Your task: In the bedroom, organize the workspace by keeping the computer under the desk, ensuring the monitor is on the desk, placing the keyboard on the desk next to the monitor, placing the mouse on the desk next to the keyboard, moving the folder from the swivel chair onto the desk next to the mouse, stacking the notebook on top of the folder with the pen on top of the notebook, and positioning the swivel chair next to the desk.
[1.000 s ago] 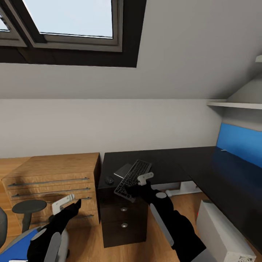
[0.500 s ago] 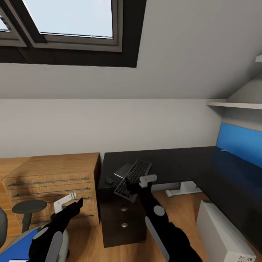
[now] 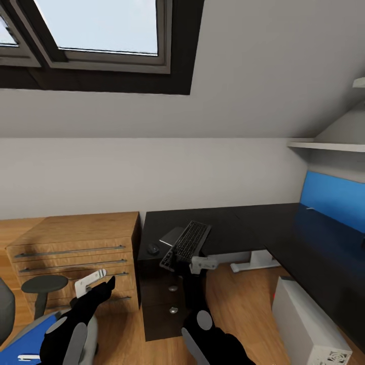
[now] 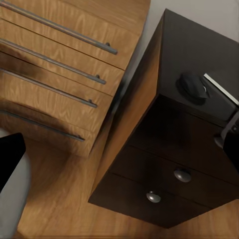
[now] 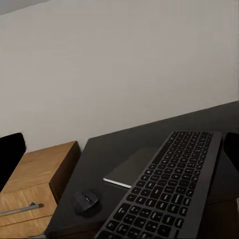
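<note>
Dark tabletop [image 3: 228,225] carries mouse [image 3: 152,249]; keyboard [image 3: 186,245] overhangs front edge, near open right gripper [image 3: 195,264], which has dropped lower. Left gripper [image 3: 91,282] jaws: cannot tell.

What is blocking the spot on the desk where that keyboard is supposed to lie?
A thin grey slab lies on the desk right under the keyboard, which leans over its edge. The mouse sits apart beside it. The right claw is at the keyboard's near end.

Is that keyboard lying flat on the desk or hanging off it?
Hanging off: the keyboard juts past the desk edge, its near end at the right gripper.
</note>
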You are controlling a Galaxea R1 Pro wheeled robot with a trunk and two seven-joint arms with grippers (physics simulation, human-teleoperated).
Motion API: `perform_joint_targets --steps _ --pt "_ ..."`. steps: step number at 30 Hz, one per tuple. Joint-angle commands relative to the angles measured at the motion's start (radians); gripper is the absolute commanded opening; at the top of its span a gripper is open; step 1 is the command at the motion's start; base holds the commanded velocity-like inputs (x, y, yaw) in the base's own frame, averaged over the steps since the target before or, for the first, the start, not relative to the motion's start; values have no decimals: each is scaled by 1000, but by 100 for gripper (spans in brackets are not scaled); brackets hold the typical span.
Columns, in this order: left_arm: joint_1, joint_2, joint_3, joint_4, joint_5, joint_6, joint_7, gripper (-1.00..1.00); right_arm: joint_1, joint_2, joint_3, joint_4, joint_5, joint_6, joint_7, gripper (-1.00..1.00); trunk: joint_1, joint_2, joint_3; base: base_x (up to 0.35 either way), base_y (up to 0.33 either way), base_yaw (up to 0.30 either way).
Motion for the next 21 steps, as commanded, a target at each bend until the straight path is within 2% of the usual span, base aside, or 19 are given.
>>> perform_joint_targets --steps 1,3,5,6,11,13,15,21 --pt "-1 -1 1 -1 10 4 7 100 -1 1 7 37 -23 -12 14 100 0 -1 -1 -19 0 0" --pt "-1 -1 1 -1 10 4 7 100 -1 2 9 57 -38 -17 20 100 0 -1 -1 -11 0 0" --pt "-1 -1 1 -1 10 4 7 100 -1 3 14 76 -78 -31 30 100 0 -1 -1 -4 0 0" --pt "-1 -1 1 -1 10 4 7 100 -1 3 15 79 -85 -40 37 100 0 -1 -1 -2 0 0" --pt "-1 -1 1 -1 10 4 7 100 -1 3 26 83 -95 -64 55 100 0 -1 -1 0 0 0" --pt "-1 -1 1 -1 10 4 7 100 -1 3 58 83 -97 -69 61 100 0 -1 -1 0 0 0" --pt "-1 -1 1 -1 10 5 7 100 -1 3 67 82 -98 -70 62 100 0 -1 -1 0 0 0" --pt "-1 -1 -1 -1 10 4 7 100 -1 2 77 80 -98 -75 63 100 0 -1 -1 0 0 0"
